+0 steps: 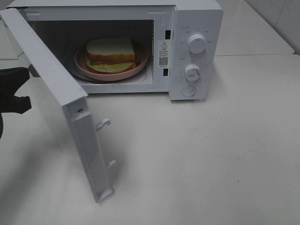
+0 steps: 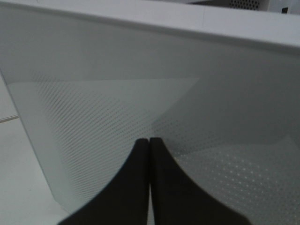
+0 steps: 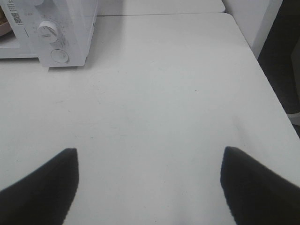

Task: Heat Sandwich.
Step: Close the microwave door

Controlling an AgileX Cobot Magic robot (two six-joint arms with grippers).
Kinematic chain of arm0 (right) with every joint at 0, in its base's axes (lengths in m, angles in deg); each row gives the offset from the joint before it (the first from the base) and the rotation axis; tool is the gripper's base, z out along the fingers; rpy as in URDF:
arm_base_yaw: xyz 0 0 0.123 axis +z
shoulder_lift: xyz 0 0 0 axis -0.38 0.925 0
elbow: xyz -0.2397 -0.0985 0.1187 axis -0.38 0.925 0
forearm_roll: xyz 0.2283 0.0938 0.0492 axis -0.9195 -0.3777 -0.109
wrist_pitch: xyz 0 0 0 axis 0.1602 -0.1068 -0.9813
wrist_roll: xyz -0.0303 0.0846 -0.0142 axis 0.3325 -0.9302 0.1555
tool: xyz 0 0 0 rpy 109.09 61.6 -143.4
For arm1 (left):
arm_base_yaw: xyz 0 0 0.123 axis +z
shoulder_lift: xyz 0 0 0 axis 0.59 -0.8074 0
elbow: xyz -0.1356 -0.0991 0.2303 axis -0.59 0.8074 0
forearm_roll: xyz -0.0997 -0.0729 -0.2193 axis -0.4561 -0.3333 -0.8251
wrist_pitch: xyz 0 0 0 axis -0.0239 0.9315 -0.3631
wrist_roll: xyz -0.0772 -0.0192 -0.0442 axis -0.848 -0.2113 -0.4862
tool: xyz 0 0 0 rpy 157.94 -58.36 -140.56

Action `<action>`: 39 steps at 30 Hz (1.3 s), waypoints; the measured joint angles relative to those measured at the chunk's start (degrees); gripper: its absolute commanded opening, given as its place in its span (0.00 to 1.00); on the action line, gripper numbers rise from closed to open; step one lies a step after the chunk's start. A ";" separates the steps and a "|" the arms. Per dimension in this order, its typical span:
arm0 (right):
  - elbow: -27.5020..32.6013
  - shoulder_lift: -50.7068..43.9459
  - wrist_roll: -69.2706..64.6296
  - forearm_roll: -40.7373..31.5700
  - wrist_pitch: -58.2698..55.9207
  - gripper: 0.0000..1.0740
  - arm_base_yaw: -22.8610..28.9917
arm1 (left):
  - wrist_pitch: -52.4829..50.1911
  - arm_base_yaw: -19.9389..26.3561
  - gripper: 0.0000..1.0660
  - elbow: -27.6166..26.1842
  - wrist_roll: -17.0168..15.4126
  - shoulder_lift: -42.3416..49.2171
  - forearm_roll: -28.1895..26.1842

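My left claw [image 2: 149, 143] is clenched, its two fingers pressed together with nothing between them. It sits close against the dotted pane of the open door [image 2: 140, 93]; I cannot tell whether it touches. My right claw [image 3: 149, 153] is released, its two fingers wide apart above the white bench [image 3: 164, 93], holding nothing. Farther out stands one white microwave [image 1: 197, 18], its single door hinged on the left and standing open. Inside, one sandwich [image 1: 111, 50] lies on one pink plate [image 1: 115, 74]. The control panel carries two round knobs, the upper knob [image 1: 197, 43] and the lower knob [image 1: 192, 72], with one round button [image 1: 188, 91] beneath them.
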 measured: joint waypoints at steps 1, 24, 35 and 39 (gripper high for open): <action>0.00 0.00 0.00 0.00 0.00 0.70 0.00 | 0.00 -0.86 0.00 -0.29 0.40 -0.40 -0.86; 0.00 0.00 0.00 0.00 0.00 0.70 0.00 | -0.11 -20.05 0.00 -13.87 7.79 -13.29 -20.28; 0.00 0.00 0.00 0.00 0.00 0.70 0.00 | 1.60 -25.32 0.00 -21.83 9.57 -18.16 -30.02; 0.00 0.00 0.00 0.00 0.00 0.70 0.00 | 3.84 -27.16 0.00 -25.55 13.18 -19.88 -33.69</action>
